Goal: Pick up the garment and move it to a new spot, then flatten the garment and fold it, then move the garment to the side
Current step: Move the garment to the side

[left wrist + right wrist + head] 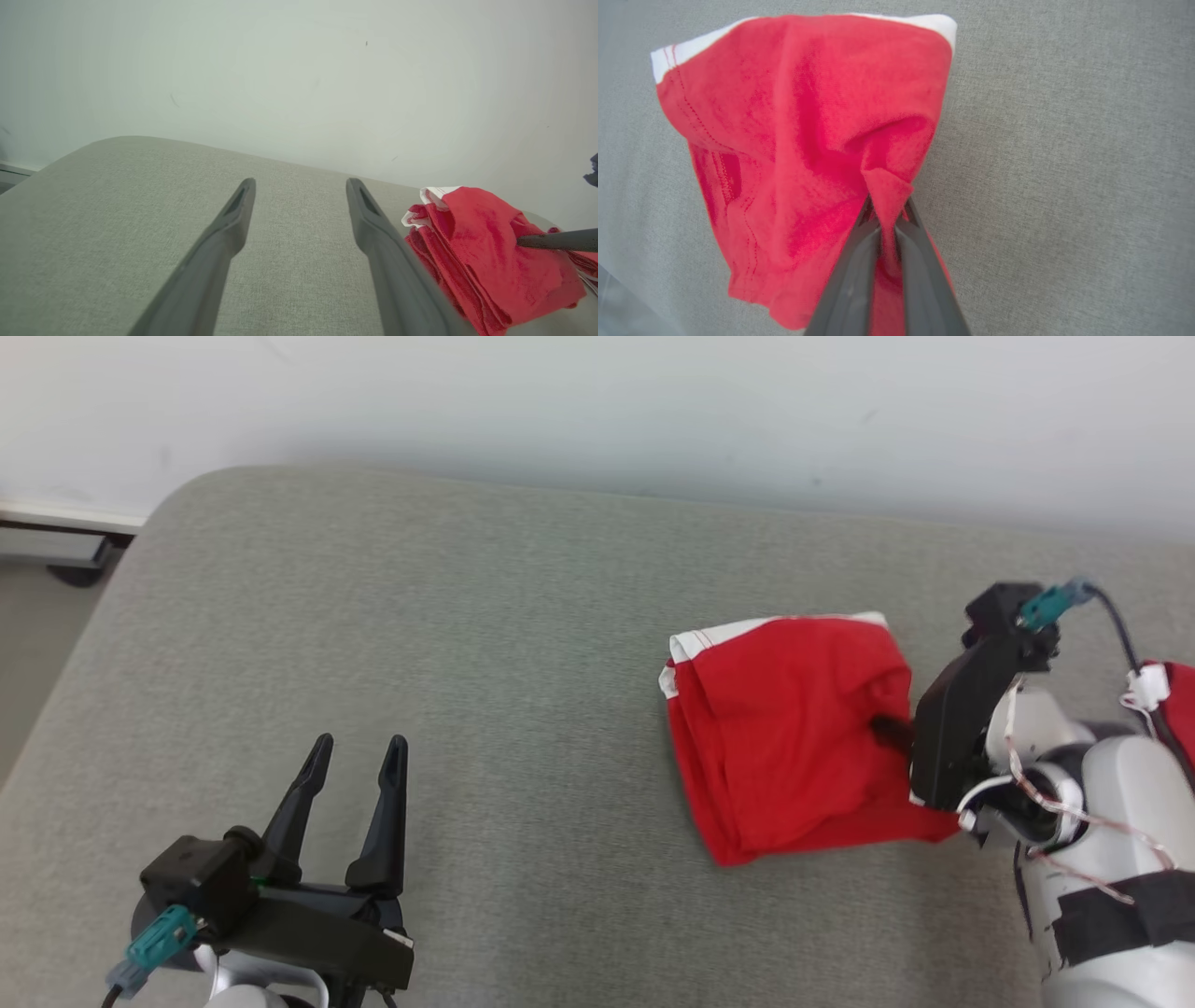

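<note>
Clearly, the folded red white-trimmed garment [784, 728] is pinched at its right edge by the right hand [884, 729], the wide-open left hand [359, 747] well apart.

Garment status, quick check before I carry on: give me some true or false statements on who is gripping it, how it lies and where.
1. The right gripper is shut on a pinched fold of the red garment. True.
2. The left gripper also grips the garment. False: it is open and apart from it, over the bare grey cushion.
3. The garment is spread flat in one layer. False: it is folded into stacked layers, with white trim along its far edge.
4. The garment lies toward the robot's right on the cushion. True.
</note>
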